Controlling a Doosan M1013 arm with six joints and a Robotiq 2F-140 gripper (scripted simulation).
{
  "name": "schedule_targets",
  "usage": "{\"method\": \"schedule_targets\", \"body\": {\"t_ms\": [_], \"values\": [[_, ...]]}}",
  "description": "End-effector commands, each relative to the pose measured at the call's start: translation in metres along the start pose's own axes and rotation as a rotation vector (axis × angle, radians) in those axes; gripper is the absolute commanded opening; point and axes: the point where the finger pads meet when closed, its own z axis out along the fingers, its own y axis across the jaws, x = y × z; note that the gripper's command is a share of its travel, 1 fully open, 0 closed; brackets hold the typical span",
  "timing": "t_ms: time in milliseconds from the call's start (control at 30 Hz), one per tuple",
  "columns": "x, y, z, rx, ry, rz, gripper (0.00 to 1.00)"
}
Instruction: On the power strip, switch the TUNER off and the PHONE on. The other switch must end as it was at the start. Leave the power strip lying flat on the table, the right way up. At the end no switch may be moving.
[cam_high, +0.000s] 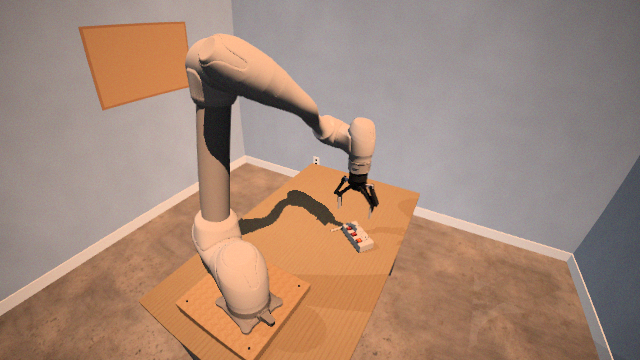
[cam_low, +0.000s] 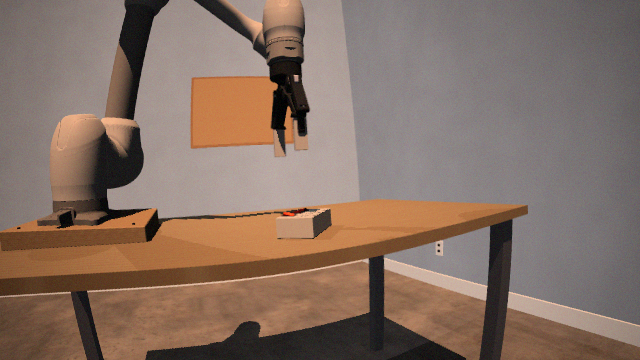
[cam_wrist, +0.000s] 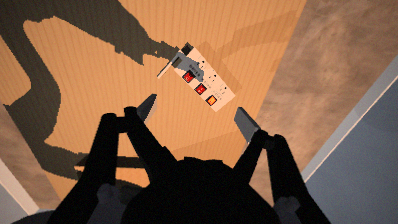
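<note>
The white power strip (cam_high: 358, 237) (cam_low: 303, 223) (cam_wrist: 205, 82) lies flat on the wooden table (cam_high: 300, 260) (cam_low: 400, 220) (cam_wrist: 100, 60), the right way up, near the table's right edge. It carries three red rocker switches in a row: two dark red ones (cam_wrist: 188, 77) (cam_wrist: 200, 89) and a brighter orange one (cam_wrist: 212, 100) at the end away from the cable. The labels are too small to read. My gripper (cam_high: 355, 210) (cam_low: 290, 148) (cam_wrist: 197, 107) is open and empty. It hangs well above the strip, pointing down.
A short cable stub (cam_high: 336, 229) (cam_wrist: 167, 69) sticks out of the strip's end. The arm's base plate (cam_high: 200, 305) (cam_low: 100, 232) sits at the table's near end. The table's right edge (cam_high: 400, 250) runs close beside the strip. The arm's shadow falls across the table.
</note>
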Motion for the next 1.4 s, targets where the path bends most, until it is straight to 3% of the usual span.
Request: {"method": "schedule_targets", "body": {"t_ms": [0, 367, 700, 800, 833, 900, 933, 1367], "values": [[0.001, -0.001, -0.001, 0.006, -0.005, -0.01, 1.0], [0.002, 0.0, 0.001, 0.006, -0.005, -0.048, 1.0], [0.006, 0.015, 0.045, 0.0, -0.008, -0.686, 1.0], [0.006, 0.015, 0.048, -0.001, -0.008, -0.742, 1.0], [0.006, 0.016, 0.049, 0.004, -0.005, -0.879, 1.0], [0.006, 0.016, 0.05, 0.007, -0.002, -0.928, 1.0], [0.006, 0.016, 0.05, 0.007, -0.002, -0.928, 0.0], [0.006, 0.016, 0.05, 0.007, -0.002, -0.928, 0.0]]}}
